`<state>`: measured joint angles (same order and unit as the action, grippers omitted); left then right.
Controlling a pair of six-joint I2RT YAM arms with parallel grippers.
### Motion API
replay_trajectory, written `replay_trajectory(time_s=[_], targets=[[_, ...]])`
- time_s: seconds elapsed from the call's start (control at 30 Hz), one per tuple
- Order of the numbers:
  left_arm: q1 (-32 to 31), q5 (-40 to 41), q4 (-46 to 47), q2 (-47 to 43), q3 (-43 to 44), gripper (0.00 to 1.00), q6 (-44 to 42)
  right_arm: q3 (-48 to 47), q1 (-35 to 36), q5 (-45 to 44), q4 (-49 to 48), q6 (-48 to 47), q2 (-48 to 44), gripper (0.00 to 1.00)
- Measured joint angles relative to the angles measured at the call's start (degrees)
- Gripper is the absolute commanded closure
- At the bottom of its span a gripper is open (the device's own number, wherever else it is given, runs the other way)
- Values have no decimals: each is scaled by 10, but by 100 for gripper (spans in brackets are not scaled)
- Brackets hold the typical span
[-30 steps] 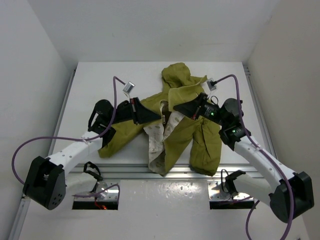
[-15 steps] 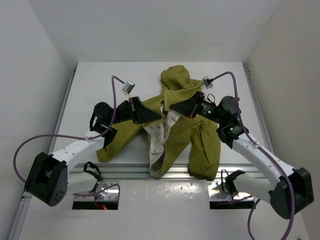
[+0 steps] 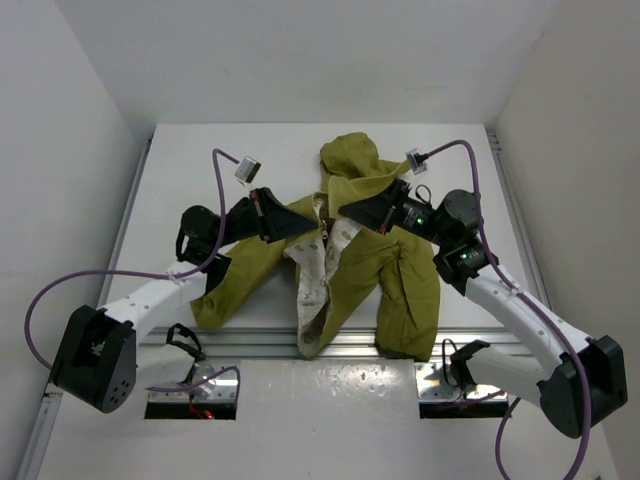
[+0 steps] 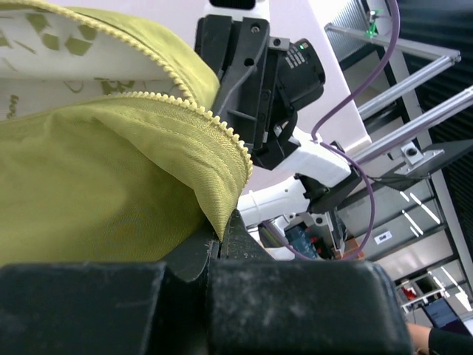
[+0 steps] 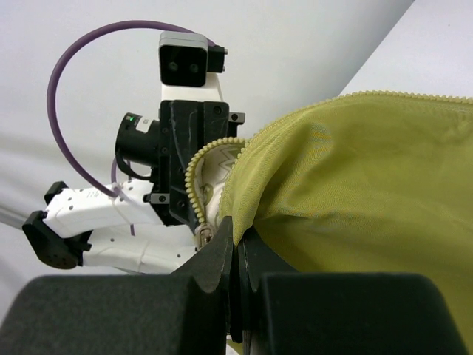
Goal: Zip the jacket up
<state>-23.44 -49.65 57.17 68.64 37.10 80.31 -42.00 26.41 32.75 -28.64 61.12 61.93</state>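
The olive-green hooded jacket point(image 3: 395, 275) lies open on the white table point(image 3: 190, 160), hood at the far end, cream printed lining point(image 3: 312, 270) showing down the middle. My left gripper point(image 3: 312, 226) is shut on the jacket's left front edge; in the left wrist view the fabric point(image 4: 111, 192) with its pale zipper teeth point(image 4: 214, 126) runs into the closed jaws. My right gripper point(image 3: 345, 208) is shut on the right front edge; in the right wrist view green fabric point(image 5: 355, 185) is pinched between the jaws, with zipper teeth point(image 5: 194, 177) and a metal slider point(image 5: 205, 235) just beside them.
The jacket's lower hem and one sleeve hang over the table's near metal rail point(image 3: 250, 345). White walls enclose the table on three sides. The two grippers face each other a short way apart above the jacket's chest.
Both grippers have moved a little toward the far end with the jacket edges in them, and the jacket has shifted slightly toward the near edge.
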Motion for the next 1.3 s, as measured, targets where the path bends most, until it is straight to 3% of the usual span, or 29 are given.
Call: replay_trajectory(time_s=[1.3], targets=[[21, 6, -10, -16, -26, 100, -12, -17, 26, -8, 10, 17, 20, 100]])
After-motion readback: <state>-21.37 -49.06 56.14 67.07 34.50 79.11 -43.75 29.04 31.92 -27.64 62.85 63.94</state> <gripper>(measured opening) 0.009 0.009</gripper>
